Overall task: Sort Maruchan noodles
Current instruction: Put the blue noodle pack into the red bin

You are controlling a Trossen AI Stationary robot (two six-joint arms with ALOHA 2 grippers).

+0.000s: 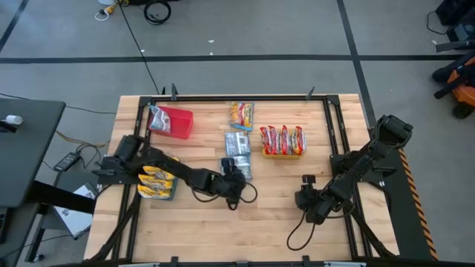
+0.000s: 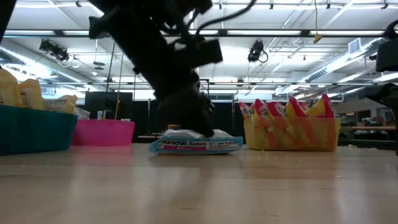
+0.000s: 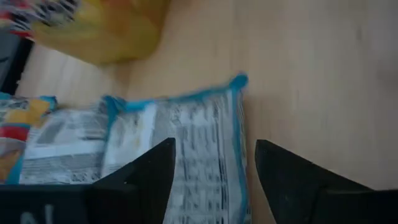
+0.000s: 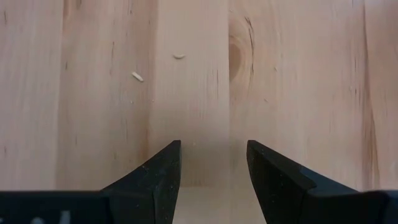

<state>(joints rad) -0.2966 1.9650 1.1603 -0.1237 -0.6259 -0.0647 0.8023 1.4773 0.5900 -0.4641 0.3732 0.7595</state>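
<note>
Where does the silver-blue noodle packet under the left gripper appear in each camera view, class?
High view: silver-blue packet at table centre, beside the left gripper.
Low view: lying flat at centre, under the dark arm.
Left wrist view: between and beyond the open fingers.
Right wrist view: not in it; only bare wood.
Shared landmark: the yellow bin of red packets, right of it in the high and low views.

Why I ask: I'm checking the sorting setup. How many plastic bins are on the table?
3: red bin at the far left; blue bin under the left arm, holding yellow packets; yellow bin right of centre, holding red packets.
</note>
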